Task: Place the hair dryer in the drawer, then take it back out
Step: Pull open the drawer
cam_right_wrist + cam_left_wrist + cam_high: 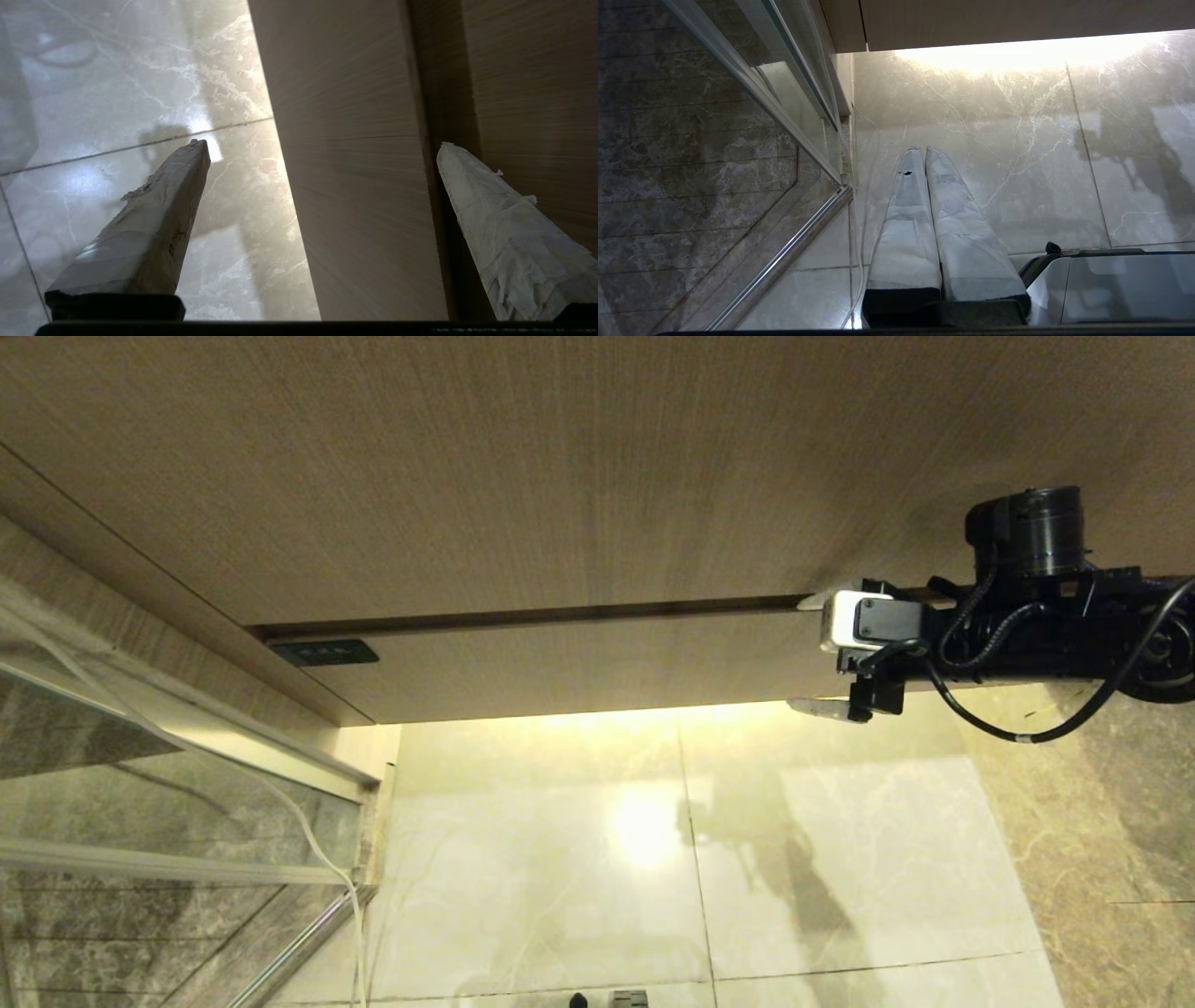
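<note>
Glossy marble floor tiles (pixel 840 859) gleam beneath the closed, handleless light-wood drawer (pixel 597 667). Spanning its front, the right gripper (pixel 810 655) holds its taped fingers (pixel 159 224) spread wide. Parked low, the left gripper (pixel 923 149) keeps its fingers pressed together. No hair dryer shows.

We note matt, fine-grained wood on the drawer (pixel 597 667) front, glossy veined marble floor tiles (pixel 840 859) at six o'clock, clear glass with a polished metal frame (pixel 784 261), and rough, frayed tape-wrapped right gripper fingers (pixel 154 224).
</note>
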Motion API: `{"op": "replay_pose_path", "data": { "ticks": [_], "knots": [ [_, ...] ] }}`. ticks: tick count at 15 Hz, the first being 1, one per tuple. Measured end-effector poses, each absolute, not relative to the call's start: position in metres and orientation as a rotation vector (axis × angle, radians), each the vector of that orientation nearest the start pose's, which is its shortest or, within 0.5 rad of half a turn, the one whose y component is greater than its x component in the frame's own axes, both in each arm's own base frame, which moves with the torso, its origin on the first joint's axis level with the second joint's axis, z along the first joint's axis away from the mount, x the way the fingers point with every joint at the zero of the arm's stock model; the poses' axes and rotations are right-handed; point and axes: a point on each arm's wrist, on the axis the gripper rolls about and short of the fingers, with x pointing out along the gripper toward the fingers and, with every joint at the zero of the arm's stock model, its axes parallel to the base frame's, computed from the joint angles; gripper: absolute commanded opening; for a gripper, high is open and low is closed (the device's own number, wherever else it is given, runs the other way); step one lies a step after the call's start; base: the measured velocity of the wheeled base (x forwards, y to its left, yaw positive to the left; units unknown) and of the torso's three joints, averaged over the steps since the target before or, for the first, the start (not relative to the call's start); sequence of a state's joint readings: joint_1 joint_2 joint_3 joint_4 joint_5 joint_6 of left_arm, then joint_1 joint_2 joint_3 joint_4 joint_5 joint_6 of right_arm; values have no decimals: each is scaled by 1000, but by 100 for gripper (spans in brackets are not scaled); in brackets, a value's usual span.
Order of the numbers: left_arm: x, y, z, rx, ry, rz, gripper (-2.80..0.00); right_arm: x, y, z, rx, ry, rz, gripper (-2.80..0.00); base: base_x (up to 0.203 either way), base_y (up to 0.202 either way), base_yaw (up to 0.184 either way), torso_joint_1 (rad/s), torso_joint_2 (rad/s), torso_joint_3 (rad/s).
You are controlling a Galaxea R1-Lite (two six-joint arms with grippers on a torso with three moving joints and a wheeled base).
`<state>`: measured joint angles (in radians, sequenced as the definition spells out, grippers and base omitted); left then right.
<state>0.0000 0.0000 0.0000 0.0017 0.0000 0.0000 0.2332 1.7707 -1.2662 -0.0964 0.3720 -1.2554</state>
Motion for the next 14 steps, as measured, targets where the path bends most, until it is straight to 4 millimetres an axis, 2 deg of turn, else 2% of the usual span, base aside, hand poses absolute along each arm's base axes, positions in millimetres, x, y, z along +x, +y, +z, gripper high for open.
{"op": "replay_pose_path", "data": {
  "ticks": [6,14],
  "knots": [
    [-23,0,75,0,2,0,-280,335,87,235,-1133,-34,745,0,0,0,0,0,0,0],
    [-23,0,75,0,2,0,-280,337,88,226,-1127,-15,757,0,0,0,0,0,0,0]
  ]
}}
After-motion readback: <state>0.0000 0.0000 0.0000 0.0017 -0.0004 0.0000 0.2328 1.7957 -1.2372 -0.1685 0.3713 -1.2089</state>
